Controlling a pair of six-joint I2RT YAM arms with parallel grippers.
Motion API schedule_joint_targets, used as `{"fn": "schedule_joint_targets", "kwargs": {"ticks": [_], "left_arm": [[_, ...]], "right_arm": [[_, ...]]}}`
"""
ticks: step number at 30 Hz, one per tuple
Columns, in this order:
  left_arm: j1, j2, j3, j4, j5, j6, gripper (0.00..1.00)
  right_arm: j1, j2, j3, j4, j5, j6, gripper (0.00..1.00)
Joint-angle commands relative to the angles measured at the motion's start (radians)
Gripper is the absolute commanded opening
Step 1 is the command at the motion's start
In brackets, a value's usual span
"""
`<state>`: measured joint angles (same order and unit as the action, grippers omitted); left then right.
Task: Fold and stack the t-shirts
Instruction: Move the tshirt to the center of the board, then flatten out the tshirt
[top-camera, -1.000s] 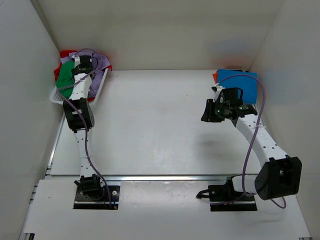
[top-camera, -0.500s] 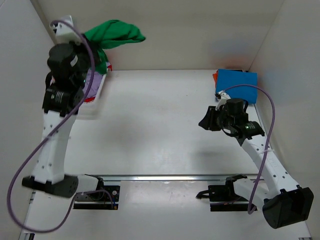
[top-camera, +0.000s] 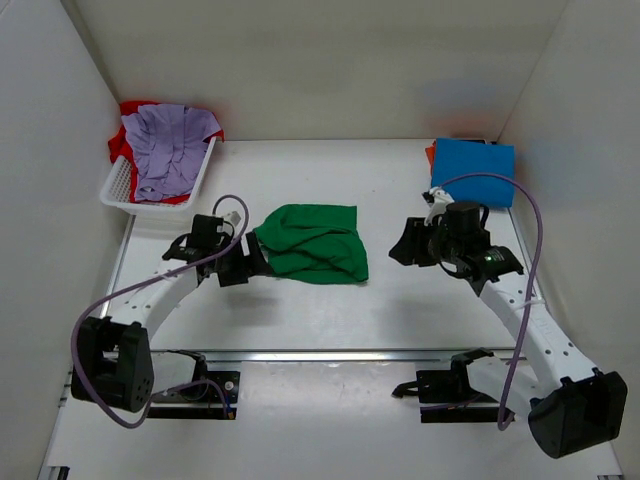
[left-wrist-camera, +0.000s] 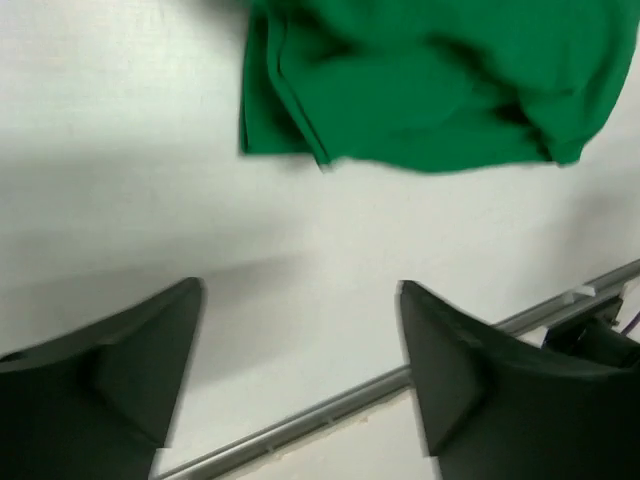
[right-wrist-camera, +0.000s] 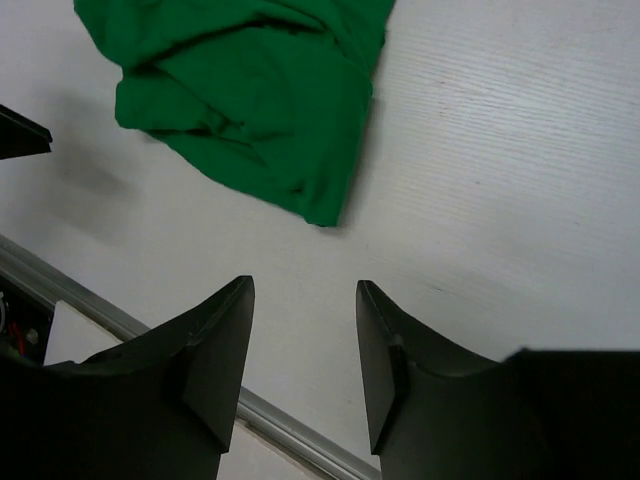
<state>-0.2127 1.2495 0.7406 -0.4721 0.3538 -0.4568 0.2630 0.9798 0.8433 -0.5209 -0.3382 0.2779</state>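
Note:
A crumpled bright green t-shirt (top-camera: 312, 243) lies in a heap mid-table. My left gripper (top-camera: 248, 264) sits low just left of it, open, with bare table between its fingers; the left wrist view shows the green t-shirt (left-wrist-camera: 430, 90) beyond the left gripper (left-wrist-camera: 300, 295). My right gripper (top-camera: 403, 243) hovers to the shirt's right, open and holding nothing; in its wrist view the green t-shirt (right-wrist-camera: 250, 90) lies ahead of the right gripper (right-wrist-camera: 305, 290). A folded blue t-shirt (top-camera: 473, 160) rests at the back right. A lavender t-shirt (top-camera: 165, 150) fills the basket.
The white lattice basket (top-camera: 122, 187) stands at the back left against the wall, red cloth (top-camera: 128, 108) showing under the lavender. An orange-red edge (top-camera: 430, 154) peeks from under the blue t-shirt. A metal rail (top-camera: 330, 354) runs along the table's near edge.
The left arm lifted the green t-shirt out of the basket, swung it over, and let it go mid-table; its jaws opened. The right gripper opened wider and edged slightly left.

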Motion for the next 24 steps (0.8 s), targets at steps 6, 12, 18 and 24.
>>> {"fn": "schedule_joint_targets", "kwargs": {"ticks": [6,12,18,24], "left_arm": [[-0.05,-0.087,-0.032,0.073,-0.099,-0.046,0.82],[-0.073,-0.024,-0.069,0.245,-0.168,-0.175,0.83],[-0.077,0.163,0.028,0.357,-0.231,-0.23,0.78],[-0.093,0.347,0.15,0.398,-0.251,-0.258,0.77]], "right_arm": [[0.217,0.227,0.014,0.176,0.109,-0.005,0.41],[0.28,0.439,0.097,0.246,0.128,-0.008,0.42],[0.355,0.559,0.122,0.323,0.149,0.024,0.42],[0.432,0.703,0.183,0.374,0.237,0.026,0.54]]}}
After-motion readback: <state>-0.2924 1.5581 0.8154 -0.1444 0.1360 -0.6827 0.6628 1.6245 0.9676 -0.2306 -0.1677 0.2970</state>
